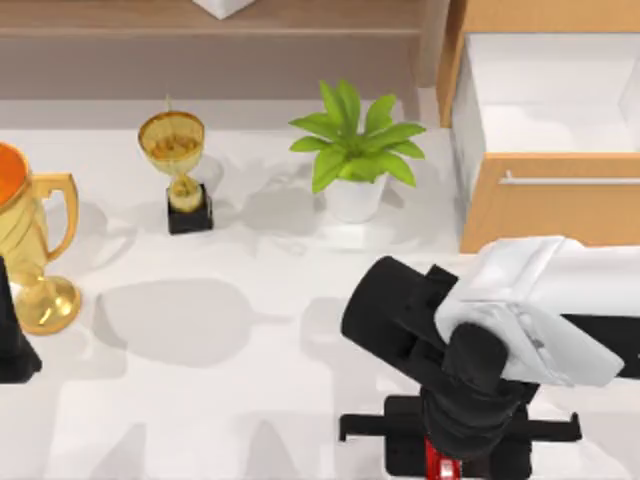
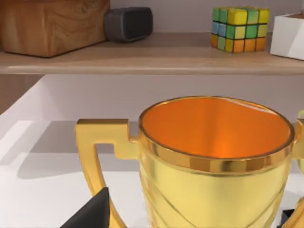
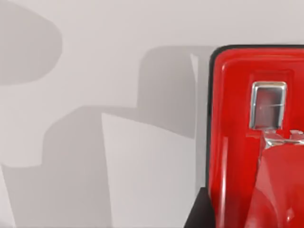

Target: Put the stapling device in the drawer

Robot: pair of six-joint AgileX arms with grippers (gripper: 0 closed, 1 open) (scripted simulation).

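**Inspector:** While the right arm leans low over the near edge of the counter (image 1: 250, 400), where does the stapling device lie?

**Assistant:** The stapling device (image 1: 437, 462) lies on the counter at the near edge, right of centre, directly beneath the right pincer (image 1: 455, 440). From above, only a sliver of red shows under the black wrist. In the right wrist view the stapling device (image 3: 247, 142) sits close under the camera, glossy red with a small silver window, and a dark finger tip (image 3: 197, 213) stands just beside its long side.

**Inspector:** State of that pincer?

**Assistant:** I cannot tell whether it is spread or pinching; the wrist hides the fingers from above.

**Inspector:** And the drawer?

**Assistant:** The drawer (image 1: 550, 205) stands pulled out at the far right, white inside, silver handle on its front, well apart from the stapling device.

**Inspector:** The left arm?

**Assistant:** Parked at the left edge, in front of a large gold trophy (image 1: 30, 250). Its pincer's state I cannot tell. A small trophy (image 1: 178, 165) and a potted plant (image 1: 355, 150) stand between the large trophy and the drawer.
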